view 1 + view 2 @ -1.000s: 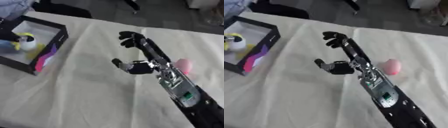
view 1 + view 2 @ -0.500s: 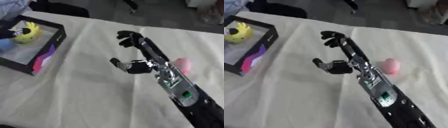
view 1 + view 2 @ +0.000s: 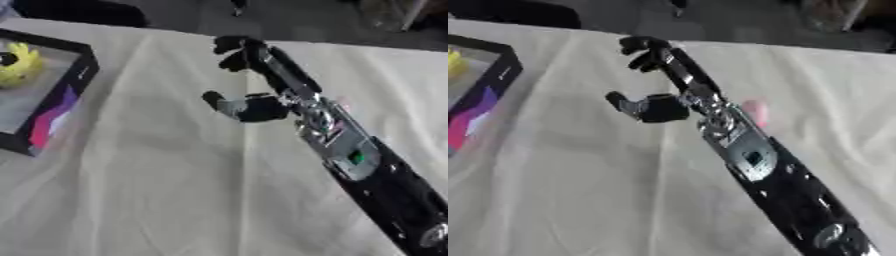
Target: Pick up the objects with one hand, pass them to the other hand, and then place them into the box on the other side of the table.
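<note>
Left eye: right hand over the cream tablecloth, fingers relaxed w/ tips bent, holding nothing. Black box at left edge, yellow object inside.
Right eye: pink object on cloth just beside the forearm.

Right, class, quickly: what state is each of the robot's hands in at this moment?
Right hand: open, fingers stretched out above the cream tablecloth, holding nothing.
Left hand: only partly in view at the left edge, by the yellow object.
</note>
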You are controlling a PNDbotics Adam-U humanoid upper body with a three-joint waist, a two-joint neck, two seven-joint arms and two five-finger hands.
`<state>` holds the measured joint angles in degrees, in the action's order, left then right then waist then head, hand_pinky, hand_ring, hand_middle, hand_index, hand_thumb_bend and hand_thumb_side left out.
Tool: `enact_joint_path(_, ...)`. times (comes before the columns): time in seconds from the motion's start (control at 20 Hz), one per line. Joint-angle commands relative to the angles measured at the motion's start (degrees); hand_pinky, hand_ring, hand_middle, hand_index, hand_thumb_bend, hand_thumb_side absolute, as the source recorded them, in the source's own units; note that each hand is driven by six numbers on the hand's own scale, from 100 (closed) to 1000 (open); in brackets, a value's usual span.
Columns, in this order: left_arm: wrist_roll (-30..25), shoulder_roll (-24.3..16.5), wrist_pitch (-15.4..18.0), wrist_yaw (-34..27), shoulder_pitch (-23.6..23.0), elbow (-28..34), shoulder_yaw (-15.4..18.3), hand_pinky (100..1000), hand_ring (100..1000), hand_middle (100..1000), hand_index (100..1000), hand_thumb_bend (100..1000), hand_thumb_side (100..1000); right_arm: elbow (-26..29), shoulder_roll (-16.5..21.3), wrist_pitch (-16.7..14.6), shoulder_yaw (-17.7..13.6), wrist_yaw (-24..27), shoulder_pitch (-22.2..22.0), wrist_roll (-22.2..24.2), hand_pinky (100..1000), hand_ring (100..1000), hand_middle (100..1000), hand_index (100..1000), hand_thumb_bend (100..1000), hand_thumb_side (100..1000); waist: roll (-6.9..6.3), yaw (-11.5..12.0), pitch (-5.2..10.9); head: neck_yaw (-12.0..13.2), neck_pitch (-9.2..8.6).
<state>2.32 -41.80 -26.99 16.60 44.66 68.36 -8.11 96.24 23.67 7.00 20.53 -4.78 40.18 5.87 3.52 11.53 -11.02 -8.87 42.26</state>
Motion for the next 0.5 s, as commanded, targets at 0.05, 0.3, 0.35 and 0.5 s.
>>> enact_joint_path(0.05, 0.55, -2.87, 1.08, -4.3, -0.29, 5.06, 0.52, 805, 664, 647, 718, 796, 421, 1.65, 6.04, 2.72, -3.48, 1.34, 2.23, 7.05, 787, 765, 791, 859, 438, 280, -0.63, -0.14, 1.53, -2.08, 0.55)
enact_joint_path(0.3, 2.89, -1.65, 3.01, -10.59, -3.63, 11.98, 1.69, 794, 638, 626, 706, 784, 417, -1.77, 13.96, 0.51, -4.58, 0.85, 6.47, 14.77, 805, 776, 793, 852, 471, 297, -0.59, 0.15, 1.41, -5.32, 0.65)
enact_joint_path(0.35, 3.65, -1.15, 3.25, -11.35, -4.27, 13.24, 2.18, 792, 635, 623, 702, 782, 418, -2.86, 14.93, -0.7, -4.57, 0.44, 7.15, 16.59, 807, 776, 793, 845, 472, 308, -0.59, 0.25, 1.38, -5.78, 0.62)
enact_joint_path(0.5, 6.14, 0.57, 3.52, -12.69, -5.88, 16.61, 3.96, 791, 629, 619, 696, 775, 419, -6.9, 17.83, -4.19, -4.57, -0.72, 9.08, 22.8, 818, 787, 799, 848, 498, 324, -0.49, 0.61, 1.33, -7.33, 0.44)
